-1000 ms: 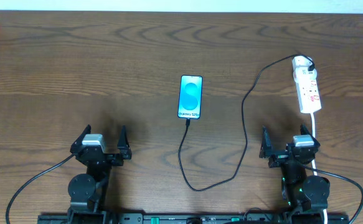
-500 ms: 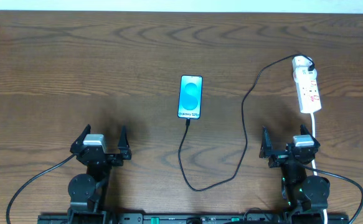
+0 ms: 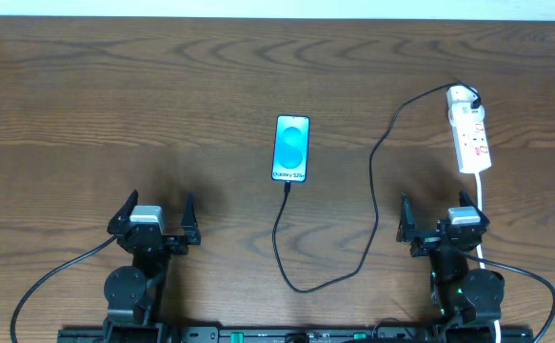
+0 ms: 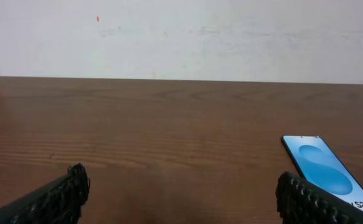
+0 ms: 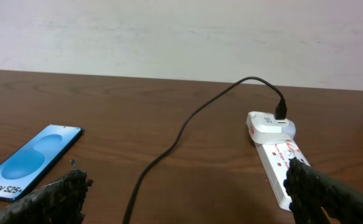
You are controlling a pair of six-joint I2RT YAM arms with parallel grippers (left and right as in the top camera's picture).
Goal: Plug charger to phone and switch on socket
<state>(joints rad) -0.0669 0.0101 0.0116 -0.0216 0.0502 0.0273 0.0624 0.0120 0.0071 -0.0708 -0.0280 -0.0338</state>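
Phone lying screen-up at centre of table. Charger tip reaching its near edge, seating unclear. White adapter sitting in socket, far right; switch too small to read. Left gripper and right gripper gaping wide, holding nothing.

Phone at centre, charger touching its near end, socket at right

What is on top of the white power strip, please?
A white adapter sits on the far end of the power strip, black cable leaving it. The outlet beneath is covered.
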